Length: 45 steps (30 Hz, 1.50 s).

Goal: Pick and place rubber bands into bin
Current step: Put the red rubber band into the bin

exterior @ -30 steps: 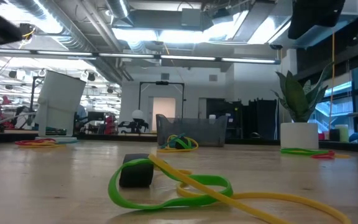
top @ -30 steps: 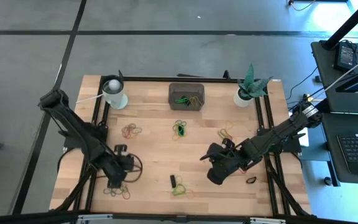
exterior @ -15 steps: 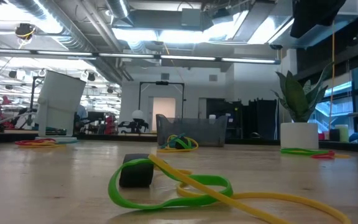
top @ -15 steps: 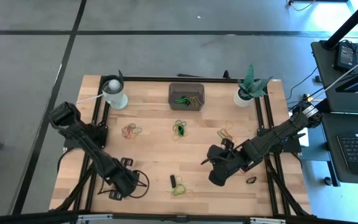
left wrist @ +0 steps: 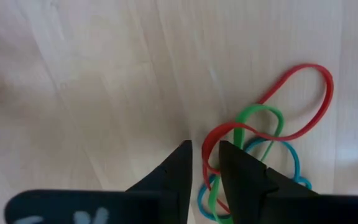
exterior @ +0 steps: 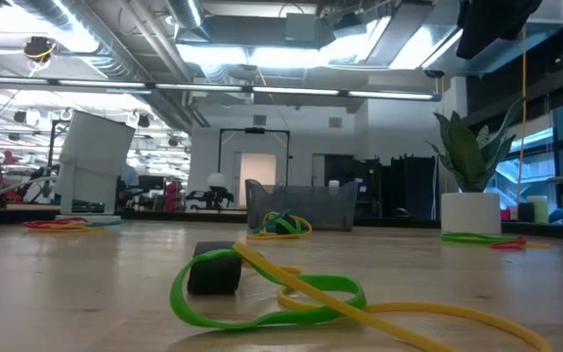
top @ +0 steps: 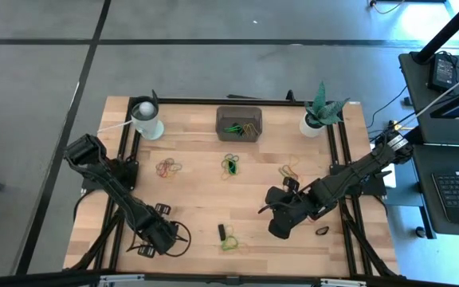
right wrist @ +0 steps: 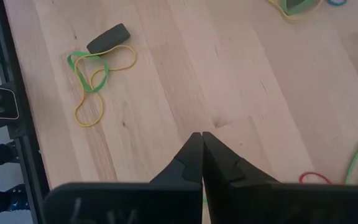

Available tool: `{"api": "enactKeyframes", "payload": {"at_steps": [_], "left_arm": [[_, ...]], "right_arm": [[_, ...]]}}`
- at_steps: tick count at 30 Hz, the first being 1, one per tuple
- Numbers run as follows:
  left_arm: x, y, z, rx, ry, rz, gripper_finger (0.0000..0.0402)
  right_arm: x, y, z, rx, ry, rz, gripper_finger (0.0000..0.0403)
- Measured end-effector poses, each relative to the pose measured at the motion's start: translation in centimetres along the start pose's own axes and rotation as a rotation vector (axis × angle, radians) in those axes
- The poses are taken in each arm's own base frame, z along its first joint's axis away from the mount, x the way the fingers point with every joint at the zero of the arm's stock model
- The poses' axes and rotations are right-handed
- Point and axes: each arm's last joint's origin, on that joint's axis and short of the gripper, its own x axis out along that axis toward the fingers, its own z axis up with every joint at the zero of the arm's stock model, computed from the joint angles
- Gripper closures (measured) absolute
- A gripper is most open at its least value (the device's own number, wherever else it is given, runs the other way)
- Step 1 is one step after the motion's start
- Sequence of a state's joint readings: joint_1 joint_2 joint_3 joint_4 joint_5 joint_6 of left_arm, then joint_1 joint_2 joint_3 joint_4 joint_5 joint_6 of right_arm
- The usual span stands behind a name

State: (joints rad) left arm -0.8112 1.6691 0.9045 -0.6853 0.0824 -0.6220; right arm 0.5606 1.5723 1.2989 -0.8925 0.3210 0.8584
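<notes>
My left gripper points down at the table's near left, over a small heap of rubber bands: a red one, a green one and a blue one. Its fingers stand a narrow gap apart, with the red band's curved end between them. My right gripper hangs shut above bare wood right of centre and holds nothing. The bin stands at the far middle with a few bands inside. More bands lie in heaps on the table. My left gripper comes from above, fingers pointing down. The red band's curved end lies flat on the wood in the gap between the fingertips. Whether the fingers touch it, I cannot tell.
A white cup stands at the far left and a potted plant at the far right. A small black block lies by the green and yellow bands near the front, and a black band at the near right.
My left gripper has gone down and toward the table's near edge, onto the heap of bands at the near left, which it now covers in the high view. The bands have stayed where they were.
</notes>
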Motion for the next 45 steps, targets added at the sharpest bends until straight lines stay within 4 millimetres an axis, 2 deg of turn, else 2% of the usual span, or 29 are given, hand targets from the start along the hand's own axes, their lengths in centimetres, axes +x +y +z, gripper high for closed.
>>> {"api": "enactKeyframes", "payload": {"at_steps": [8,14,22,34,39,45], "left_arm": [[0.0,-0.1,0.0,-0.012,0.017,-0.026,0.0395],[-0.9,-0.7,0.4,-0.032,0.049,-0.093,0.0397],[-5.5,-1.7,1.1,-0.029,0.0,-0.112,0.0398],[-12.4,-1.3,-0.2,-0.052,-0.022,-0.094,0.0398],[-14.1,-1.0,-0.8,-0.06,-0.063,-0.105,0.0398],[-15.3,-0.4,-1.3,-0.064,-0.145,-0.069,0.0398]], "right_arm": [[0.0,0.0,0.0,-0.003,-0.001,0.001,0.0402],[0.0,0.0,0.0,-0.003,-0.002,0.002,0.0402],[0.0,0.1,0.1,-0.001,-0.006,0.006,0.0402],[0.0,0.1,0.1,0.005,-0.011,0.011,0.0402],[0.0,0.2,0.2,0.009,-0.018,0.019,0.0402],[0.0,0.1,0.2,0.011,-0.041,0.0,0.0402]]}}
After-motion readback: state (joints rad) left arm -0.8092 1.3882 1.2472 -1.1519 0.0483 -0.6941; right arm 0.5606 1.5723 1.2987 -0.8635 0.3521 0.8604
